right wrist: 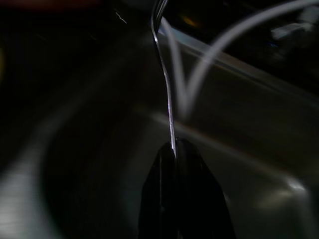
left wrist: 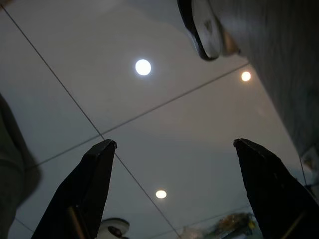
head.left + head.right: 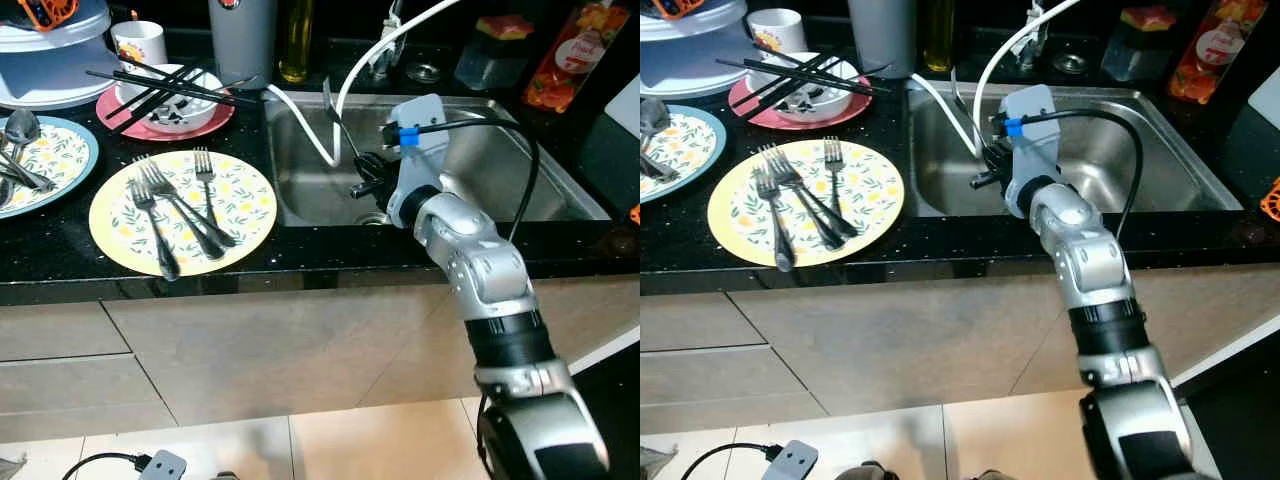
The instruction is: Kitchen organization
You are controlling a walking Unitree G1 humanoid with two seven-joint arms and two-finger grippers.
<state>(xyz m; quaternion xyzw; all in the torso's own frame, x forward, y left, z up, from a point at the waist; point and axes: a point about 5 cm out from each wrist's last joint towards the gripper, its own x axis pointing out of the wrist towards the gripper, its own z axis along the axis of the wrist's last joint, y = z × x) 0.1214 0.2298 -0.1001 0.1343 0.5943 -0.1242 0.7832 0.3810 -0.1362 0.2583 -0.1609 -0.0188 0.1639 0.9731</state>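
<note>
My right gripper (image 3: pixel 362 178) is clamped on a fork (image 1: pixel 167 94) by the handle, held up over the sink (image 3: pixel 540 190), tines up. Left gripper (image 2: pixel 174 189) is spread wide, idle, w/ nothing in it. Looks like mid-carry; next I'd lower it into the sink. Farther left: bowl w/ chopsticks (image 3: pixel 160 88).

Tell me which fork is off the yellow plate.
The fork pinched in the right gripper over the sink; the other four lie on the yellow plate.
</note>
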